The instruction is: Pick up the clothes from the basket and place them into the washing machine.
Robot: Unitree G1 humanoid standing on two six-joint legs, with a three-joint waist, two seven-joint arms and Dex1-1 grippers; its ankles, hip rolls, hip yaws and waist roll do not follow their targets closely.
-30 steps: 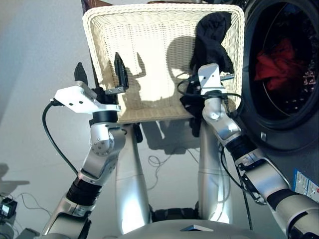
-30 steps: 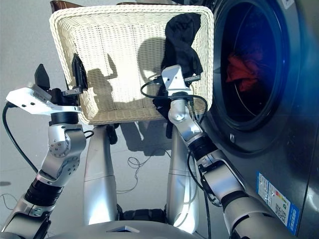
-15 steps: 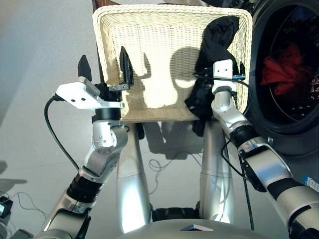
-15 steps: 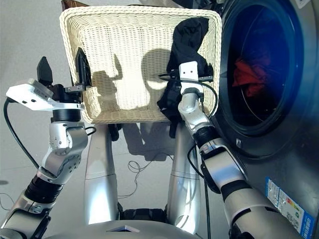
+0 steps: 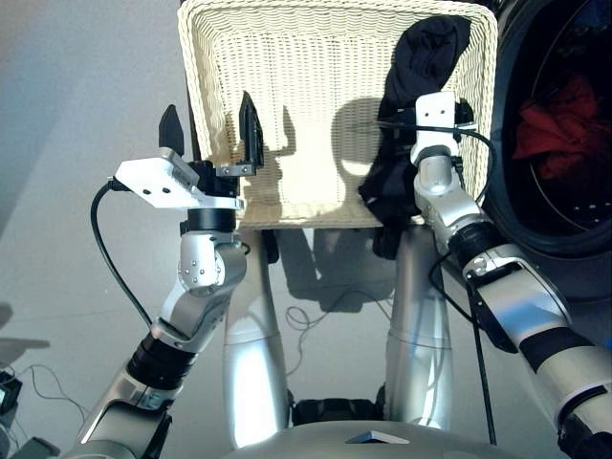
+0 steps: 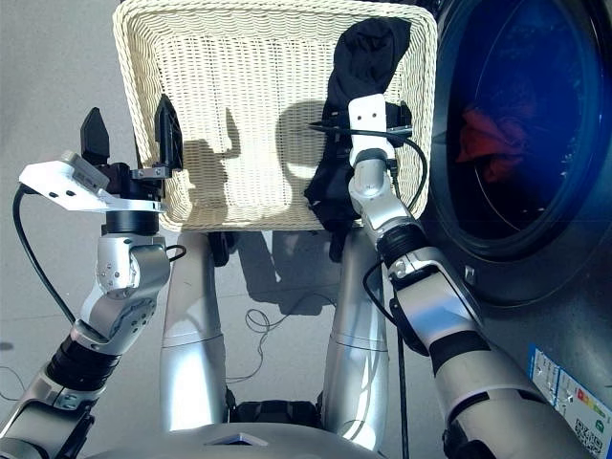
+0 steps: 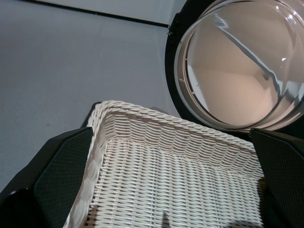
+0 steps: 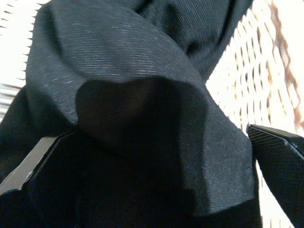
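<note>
A black fabric garment (image 5: 413,86) drapes lengthwise over the cream woven basket's (image 5: 316,96) right side, directly at the right gripper (image 5: 442,107), whose fingers' state cannot be told. Left gripper (image 5: 210,134) fingers spread apart, empty.

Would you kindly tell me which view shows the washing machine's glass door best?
The left wrist view: the glass door fills its upper right, beyond the basket. Neither eye view shows the door, only the drum opening, and the right wrist view is filled by the black garment.
</note>
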